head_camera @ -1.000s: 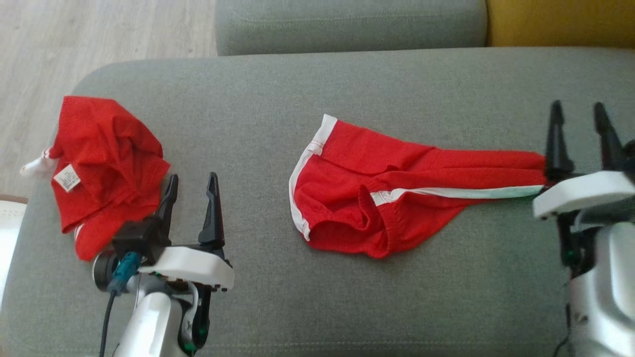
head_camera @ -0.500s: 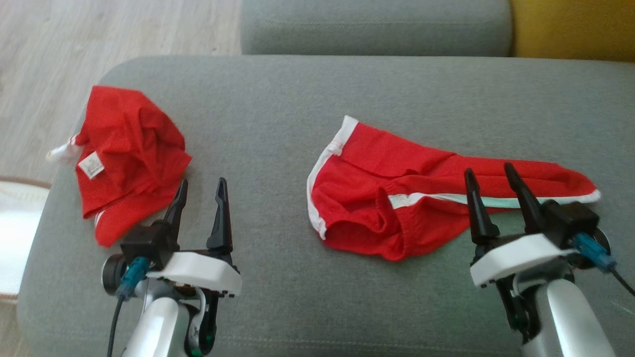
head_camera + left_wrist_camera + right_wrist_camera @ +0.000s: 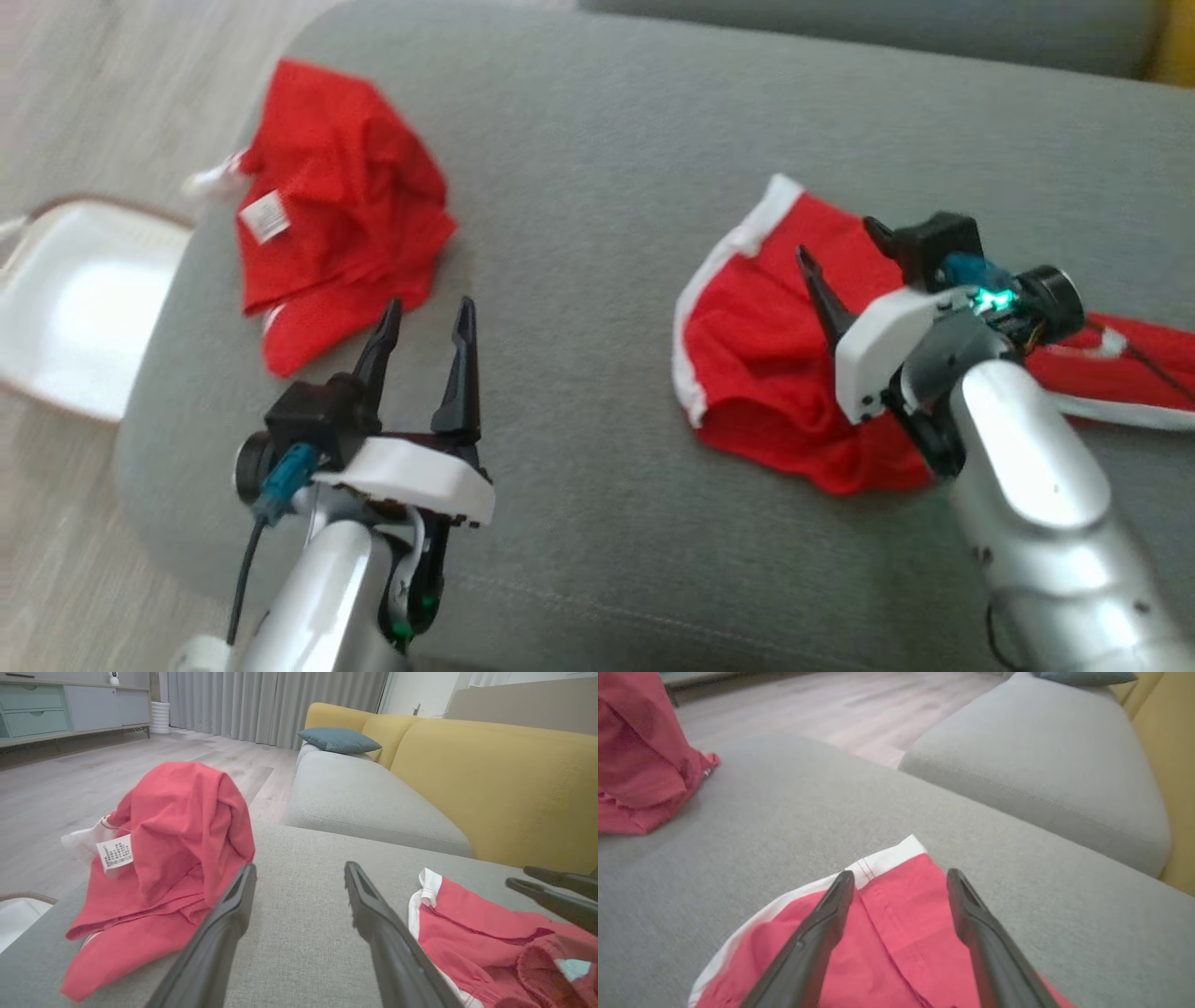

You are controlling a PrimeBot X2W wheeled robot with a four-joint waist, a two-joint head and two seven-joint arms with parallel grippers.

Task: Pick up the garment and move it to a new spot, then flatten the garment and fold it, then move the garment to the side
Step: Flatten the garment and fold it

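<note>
The garment [image 3: 766, 373], red shorts with white trim, lies crumpled at the right of the head view on the grey cushion [image 3: 579, 168], with 1 end trailing off the right edge of the frame. My right gripper [image 3: 840, 245] hangs over its upper part, fingers [image 3: 822, 924] spread wide and pinching nothing. In the right wrist view the white-trimmed corner sits just past the tips. My left gripper [image 3: 425, 331], at the lower left, is likewise spread and empty over bare cushion. I judge the cloth light, thin and limp: it will sag from any single hold and drag on the woven cushion instead of sliding. The white trim looks like the firmest place to pinch, ideally 2 corners at once, 1 per gripper, so it hangs flat. The risk is catching only the top layer of the bunched folds. A second red garment [image 3: 336, 205] sits at the upper left, close to the cushion's rounded edge, with a white basket [image 3: 65, 308] on the floor [image 3: 84, 112] beyond it, so I would keep clear of that side. The widest open room is the bare stretch in the middle of the frame, between the 2 red pieces.
</note>
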